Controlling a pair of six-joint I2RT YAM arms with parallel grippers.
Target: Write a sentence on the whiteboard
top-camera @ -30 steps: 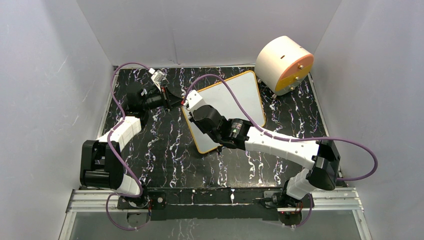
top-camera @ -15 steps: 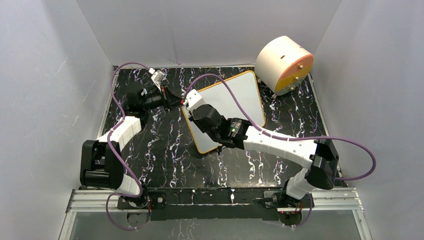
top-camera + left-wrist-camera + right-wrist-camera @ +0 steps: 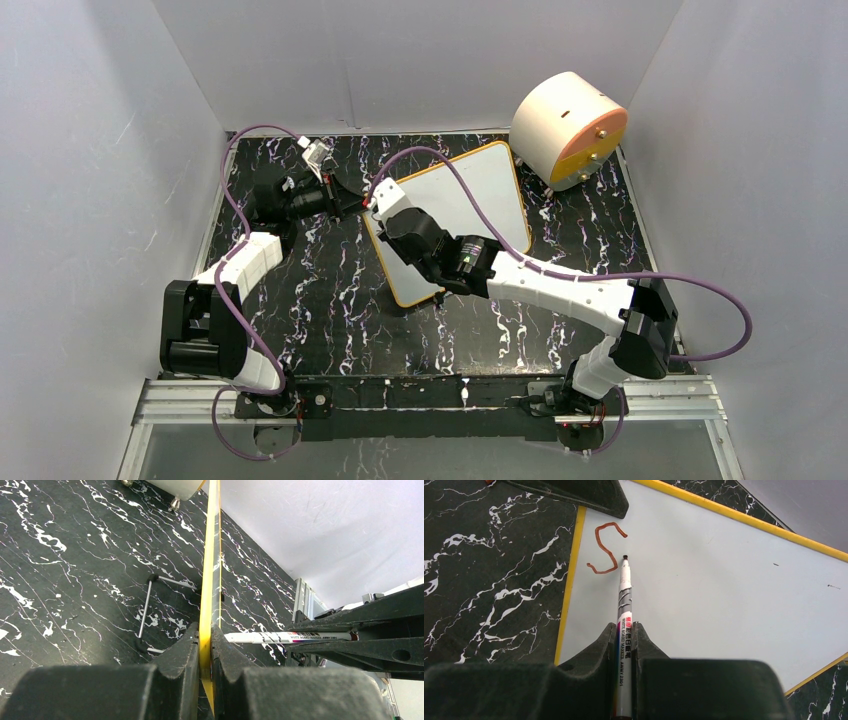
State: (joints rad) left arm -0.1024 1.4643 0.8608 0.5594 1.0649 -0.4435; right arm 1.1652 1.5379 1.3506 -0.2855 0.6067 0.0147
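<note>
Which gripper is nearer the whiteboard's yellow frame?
Left. The left gripper clamps the whiteboard by its frame; the right gripper holds a marker over the white face, inside that frame.

The black bench with white marble-like veining (image 3: pixel 330 295) is carrying two things. A flat white rectangular whiteboard with a thin orange-yellow frame (image 3: pixel 497 178) is sitting near its middle, turned at an angle. A round peach-and-orange drum (image 3: pixel 560 120) is standing on small feet at the far right corner, just beside the whiteboard's far corner.
</note>
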